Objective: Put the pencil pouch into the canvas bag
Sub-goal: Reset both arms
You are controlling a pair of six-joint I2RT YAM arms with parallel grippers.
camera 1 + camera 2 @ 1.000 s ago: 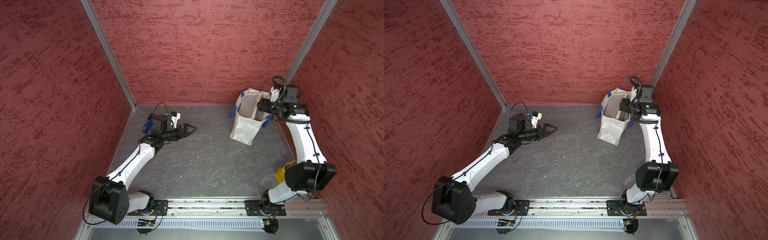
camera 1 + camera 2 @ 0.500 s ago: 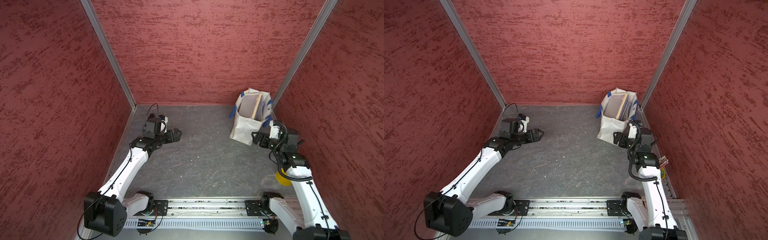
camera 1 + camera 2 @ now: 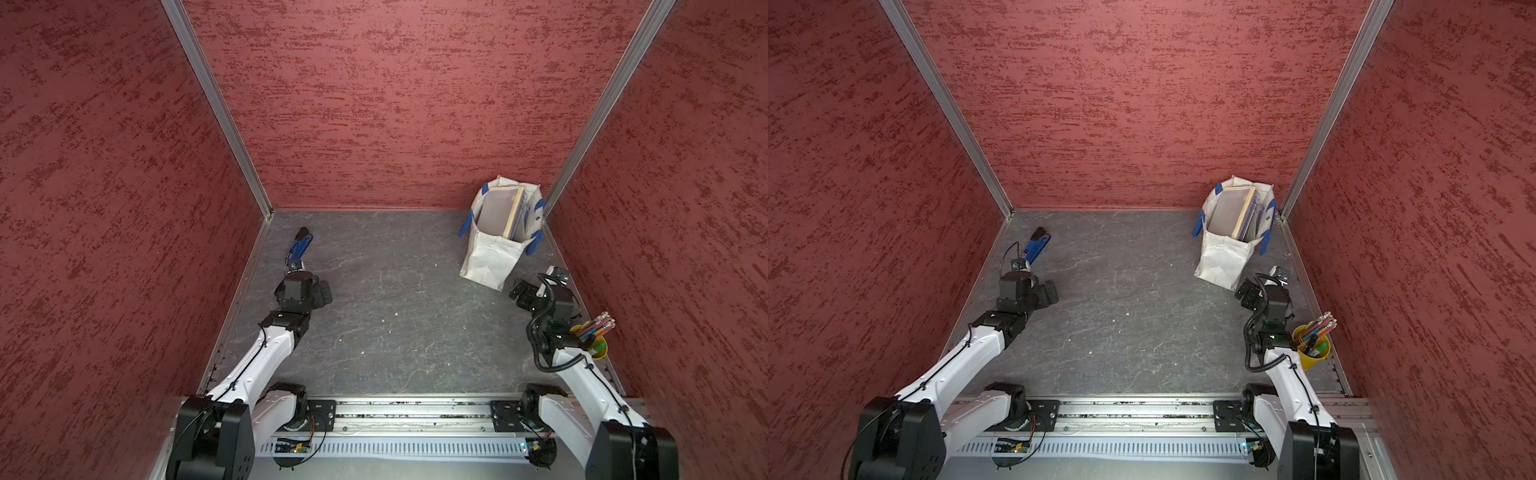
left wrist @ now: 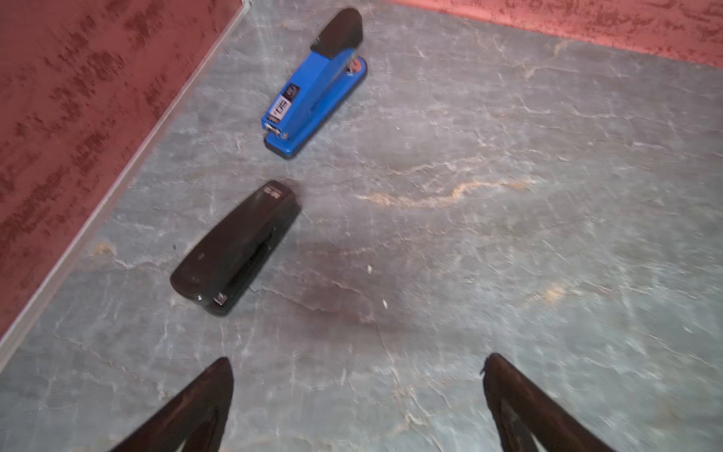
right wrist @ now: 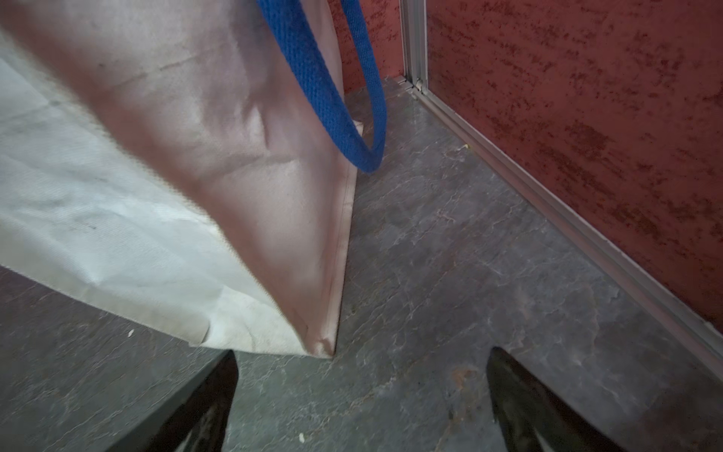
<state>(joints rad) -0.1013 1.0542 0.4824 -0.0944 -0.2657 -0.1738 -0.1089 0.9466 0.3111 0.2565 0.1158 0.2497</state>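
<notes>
I find left gripper (image 4: 356,356) spread, empty, near a black stapler (image 4: 234,246); right gripper (image 5: 362,352) spread, empty, beside canvas bag (image 3: 490,257).

The left arm (image 3: 266,353) and right arm (image 3: 582,374) are clad in white with black joints; black cables (image 3: 557,368) are routed alongside; dark fingers (image 4: 195,407) are fitted to the left gripper (image 4: 357,356).

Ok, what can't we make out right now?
Canvas bag contents: flat items stand inside in both top views, too small to tell whether one is the pencil pouch.
Its mouth: cut off by the right wrist view's edge.
Black stapler: hidden under the left arm in both top views; only the left wrist view shows it.
</notes>
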